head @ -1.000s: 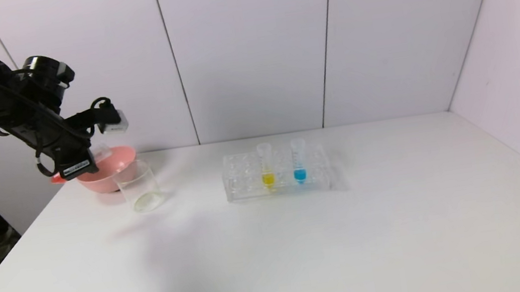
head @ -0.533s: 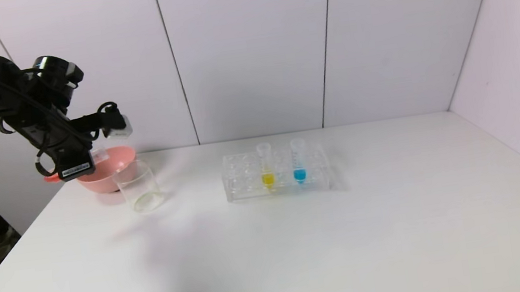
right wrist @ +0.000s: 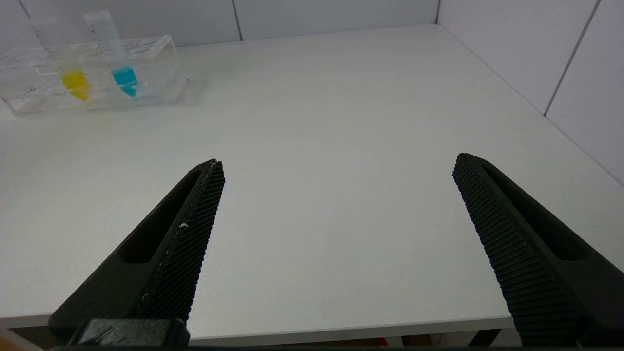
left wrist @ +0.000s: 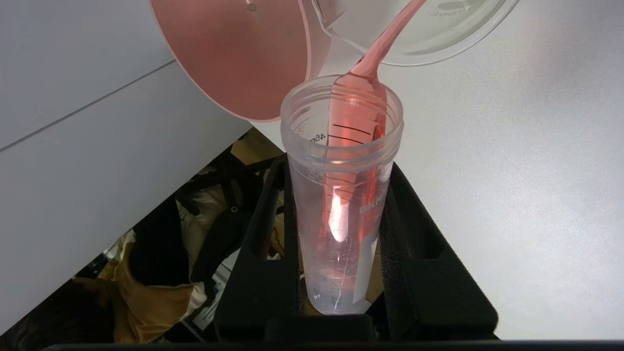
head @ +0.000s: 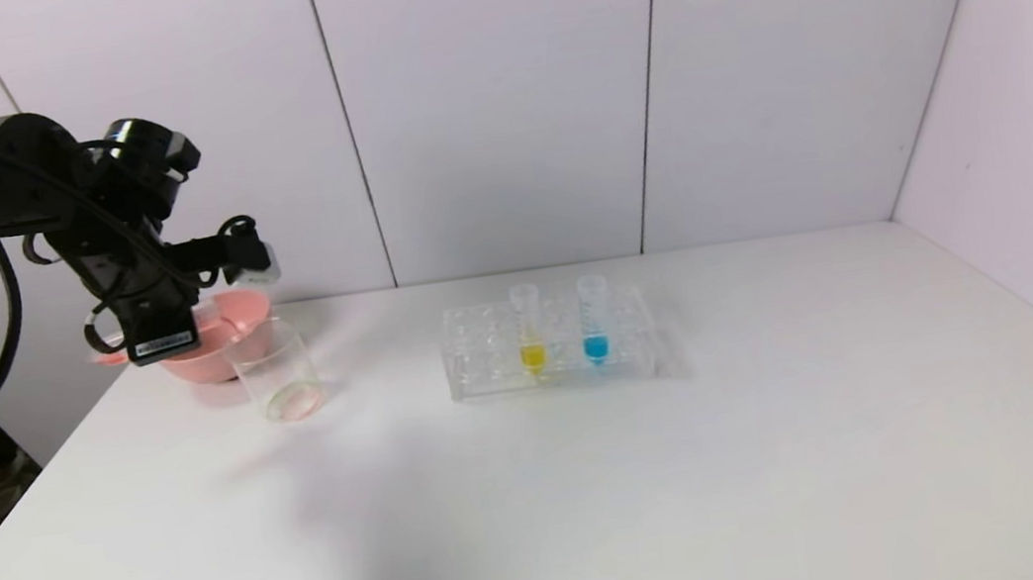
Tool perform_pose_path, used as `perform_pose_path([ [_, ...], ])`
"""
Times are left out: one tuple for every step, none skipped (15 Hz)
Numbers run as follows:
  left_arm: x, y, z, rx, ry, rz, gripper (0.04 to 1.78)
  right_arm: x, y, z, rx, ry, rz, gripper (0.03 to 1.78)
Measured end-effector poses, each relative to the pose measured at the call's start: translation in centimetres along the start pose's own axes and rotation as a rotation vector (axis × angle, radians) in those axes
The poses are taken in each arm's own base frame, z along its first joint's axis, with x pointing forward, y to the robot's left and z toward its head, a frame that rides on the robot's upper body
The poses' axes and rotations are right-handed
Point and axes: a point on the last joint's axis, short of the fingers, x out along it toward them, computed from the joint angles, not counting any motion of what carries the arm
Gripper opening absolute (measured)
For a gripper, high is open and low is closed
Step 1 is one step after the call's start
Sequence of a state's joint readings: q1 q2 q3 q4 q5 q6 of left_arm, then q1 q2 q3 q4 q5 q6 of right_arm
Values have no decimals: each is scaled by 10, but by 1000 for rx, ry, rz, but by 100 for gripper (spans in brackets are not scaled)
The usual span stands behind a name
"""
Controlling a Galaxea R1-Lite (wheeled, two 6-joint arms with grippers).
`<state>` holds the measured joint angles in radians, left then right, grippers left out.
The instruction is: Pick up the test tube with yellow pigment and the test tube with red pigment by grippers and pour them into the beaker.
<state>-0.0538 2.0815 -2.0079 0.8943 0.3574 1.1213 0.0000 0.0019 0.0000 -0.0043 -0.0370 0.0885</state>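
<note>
My left gripper is shut on the test tube with red pigment, which is tilted over the beaker. A thin red stream runs from the tube's mouth into the beaker, whose bottom shows pink liquid. The test tube with yellow pigment stands upright in the clear rack; it also shows in the right wrist view. My right gripper is open and empty, low over the table's near edge, out of the head view.
A pink bowl sits just behind the beaker, touching or nearly so; it also shows in the left wrist view. A tube with blue liquid stands next to the yellow one. The table's left edge is near the beaker.
My left arm has moved right toward the beaker and tipped the red tube further. Pink liquid now lies in the beaker's bottom, which looked clear before.
</note>
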Motion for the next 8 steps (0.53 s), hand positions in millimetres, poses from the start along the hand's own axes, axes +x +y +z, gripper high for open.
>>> perform_pose_path([
  [0, -1, 2, 6, 15, 7, 47, 0, 0, 0, 0, 0, -1, 171],
  [0, -2, 4, 15, 29, 13, 47, 0, 0, 0, 0, 0, 0, 171],
  [0, -3, 6, 26, 41, 19, 47, 0, 0, 0, 0, 0, 0, 171],
  [0, -3, 7, 35, 54, 25, 47, 0, 0, 0, 0, 0, 0, 171],
  [1, -4, 7, 38, 66, 31, 47, 0, 0, 0, 0, 0, -1, 171],
  [0, -4, 8, 41, 69, 32, 47, 0, 0, 0, 0, 0, 0, 171],
  [0, -4, 8, 43, 73, 34, 47, 0, 0, 0, 0, 0, 0, 171],
  [0, -4, 9, 47, 81, 39, 47, 0, 0, 0, 0, 0, 0, 171],
])
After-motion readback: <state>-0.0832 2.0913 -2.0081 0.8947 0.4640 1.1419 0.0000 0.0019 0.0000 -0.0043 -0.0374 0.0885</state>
